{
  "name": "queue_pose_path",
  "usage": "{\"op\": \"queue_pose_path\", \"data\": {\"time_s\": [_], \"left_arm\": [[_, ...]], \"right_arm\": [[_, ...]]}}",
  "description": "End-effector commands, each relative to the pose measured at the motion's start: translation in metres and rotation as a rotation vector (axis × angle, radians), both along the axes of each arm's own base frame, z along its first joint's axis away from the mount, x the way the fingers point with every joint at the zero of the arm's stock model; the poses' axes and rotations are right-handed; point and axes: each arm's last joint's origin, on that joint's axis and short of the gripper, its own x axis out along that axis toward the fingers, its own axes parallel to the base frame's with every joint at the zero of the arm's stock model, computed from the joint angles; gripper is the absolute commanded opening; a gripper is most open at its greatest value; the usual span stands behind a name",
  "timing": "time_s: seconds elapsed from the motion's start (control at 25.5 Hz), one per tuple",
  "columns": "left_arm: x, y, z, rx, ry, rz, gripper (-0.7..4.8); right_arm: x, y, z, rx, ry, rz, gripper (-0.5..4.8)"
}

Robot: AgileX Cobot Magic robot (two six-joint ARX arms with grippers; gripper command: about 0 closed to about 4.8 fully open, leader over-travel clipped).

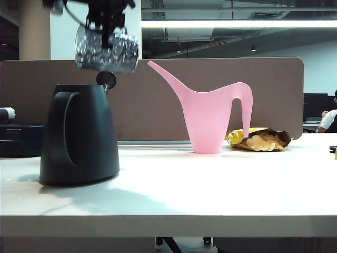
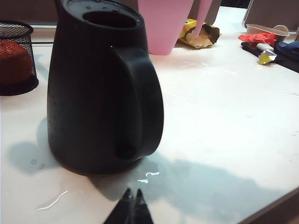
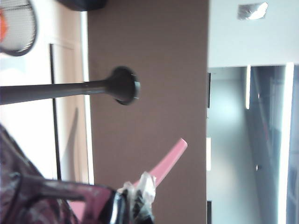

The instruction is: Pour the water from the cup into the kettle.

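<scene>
1. My left tool (image 2: 132, 205): low over the near edge of the tabletop (image 2: 224, 140), its dark finger tips pressed together, closed on nothing. It sits just in front of the kettle.

2. Small wet streaks (image 2: 148, 176) on the tabletop, between my left tool and the kettle's base.

3. The kettle (image 1: 80, 134): matte black, conical, upright on the left part of the tabletop, broad loop handle (image 2: 145, 105) turned toward my left wrist camera. Its top opening (image 2: 110, 18) is uncovered; the round knob (image 1: 106, 79) stands on a thin stem at the top rim.

4. The cup (image 1: 107, 50): dimpled translucent glass, held in the air directly above the kettle's top, tipped onto its side. I cannot tell from these views whether water is running out.

5. My right tool (image 1: 108, 18): above the kettle at the upper left of the exterior view, clamped shut on the cup from the side.

6. A black mesh basket (image 2: 16, 58) with something red-orange inside, beside the kettle on the tabletop.

7. A pink watering can (image 1: 213, 116), upright, well apart from the kettle, long spout slanting up toward it.

8. A torn yellow snack bag (image 1: 260, 139) lying just beyond the can.

9. A brown partition panel (image 1: 274, 89) along the far edge.
</scene>
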Motion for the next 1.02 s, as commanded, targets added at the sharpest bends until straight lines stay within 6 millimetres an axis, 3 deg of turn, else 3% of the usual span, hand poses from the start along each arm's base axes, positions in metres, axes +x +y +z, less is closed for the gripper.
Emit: {"op": "queue_pose_path", "data": {"time_s": [0.04, 0.16, 0.47, 0.78, 0.86, 1.02], "left_arm": [[0.0, 0.0, 0.001, -0.002, 0.0, -0.004, -0.05], [0.0, 0.0, 0.001, -0.003, 0.001, -0.003, -0.05], [0.0, 0.0, 0.001, -0.003, 0.001, -0.003, -0.05], [0.0, 0.0, 0.001, -0.003, 0.001, -0.004, -0.05], [0.0, 0.0, 0.001, -0.003, 0.001, -0.004, -0.05], [0.0, 0.0, 0.001, -0.003, 0.001, -0.004, -0.05]], "right_arm": [[-0.002, -0.015, 0.026, 0.173, -0.014, -0.05, -0.07], [0.002, -0.042, 0.047, 0.333, 0.028, -0.106, -0.07], [0.012, -0.104, 0.078, 0.653, 0.131, -0.257, -0.07], [0.021, -0.169, 0.085, 0.879, 0.293, -0.436, -0.07], [0.026, -0.194, 0.086, 0.992, 0.373, -0.46, -0.07], [0.033, -0.211, 0.084, 1.056, 0.41, -0.491, -0.07]]}}
